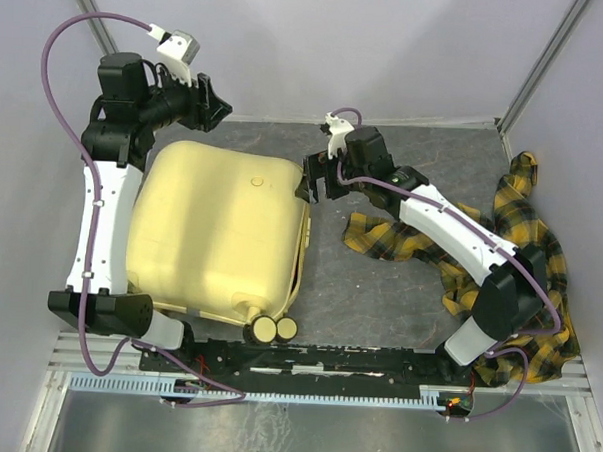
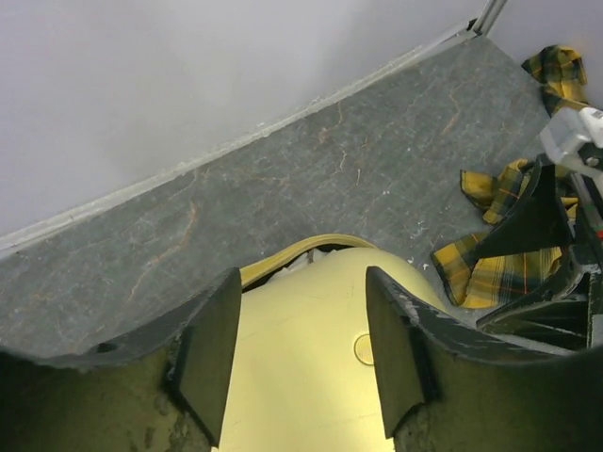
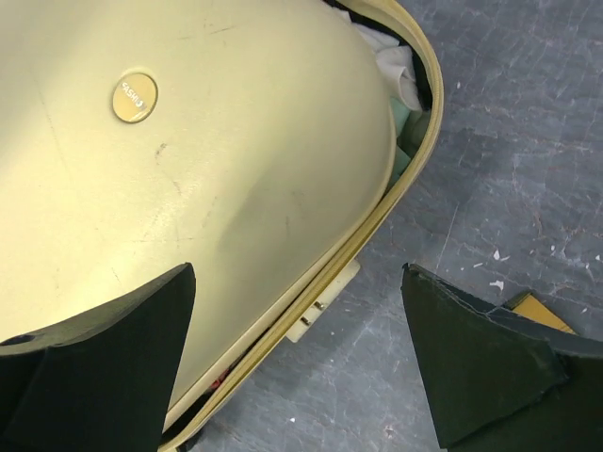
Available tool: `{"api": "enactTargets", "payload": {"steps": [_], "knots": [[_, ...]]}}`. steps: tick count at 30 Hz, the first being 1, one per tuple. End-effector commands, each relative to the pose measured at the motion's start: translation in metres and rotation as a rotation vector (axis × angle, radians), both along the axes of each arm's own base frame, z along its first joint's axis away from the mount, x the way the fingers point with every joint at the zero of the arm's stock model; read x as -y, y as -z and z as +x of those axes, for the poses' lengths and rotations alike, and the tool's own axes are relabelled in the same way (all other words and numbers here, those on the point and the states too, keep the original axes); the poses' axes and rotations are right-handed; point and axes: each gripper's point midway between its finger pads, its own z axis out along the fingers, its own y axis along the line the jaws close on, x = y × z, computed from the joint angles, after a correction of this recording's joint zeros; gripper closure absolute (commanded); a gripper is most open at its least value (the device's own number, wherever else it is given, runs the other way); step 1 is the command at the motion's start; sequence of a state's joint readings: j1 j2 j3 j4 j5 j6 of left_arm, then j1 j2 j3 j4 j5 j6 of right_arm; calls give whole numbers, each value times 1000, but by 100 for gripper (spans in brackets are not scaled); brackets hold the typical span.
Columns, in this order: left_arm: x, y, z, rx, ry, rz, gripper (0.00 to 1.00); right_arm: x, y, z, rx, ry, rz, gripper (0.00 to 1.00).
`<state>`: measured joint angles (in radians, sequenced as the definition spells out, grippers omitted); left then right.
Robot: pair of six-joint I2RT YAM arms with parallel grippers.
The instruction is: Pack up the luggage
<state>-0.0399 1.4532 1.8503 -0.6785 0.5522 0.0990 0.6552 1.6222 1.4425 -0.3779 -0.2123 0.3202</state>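
Luggage [image 1: 216, 237] lies flat on the worktop [image 1: 378, 299], nearly shut, with cloth [image 3: 394, 71] peeking from its seam. A plaid shirt [image 1: 401, 240] lies outside it, so packing looks unfinished. The left hand [image 1: 213, 107] and right hand [image 1: 321, 182] hover at its edges, fingers apart and empty.

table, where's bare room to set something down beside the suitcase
Bare mat lies between the luggage and the plaid shirt, toward the near edge. There is also a strip along the back wall, behind the right hand. The right side is crowded with shirt, and the luggage fills the left.
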Motion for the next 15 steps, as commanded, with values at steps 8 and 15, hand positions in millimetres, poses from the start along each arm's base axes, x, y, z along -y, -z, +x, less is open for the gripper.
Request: {"api": "enactTargets", "payload": {"steps": [8,15], "knots": [[-138,58,-15,-285,-333,-77,32,22,-33,6,81,25,69,1],[-238,145,-79,-583,-553,51,29,14,-126,0,196,-13,227,1]]}}
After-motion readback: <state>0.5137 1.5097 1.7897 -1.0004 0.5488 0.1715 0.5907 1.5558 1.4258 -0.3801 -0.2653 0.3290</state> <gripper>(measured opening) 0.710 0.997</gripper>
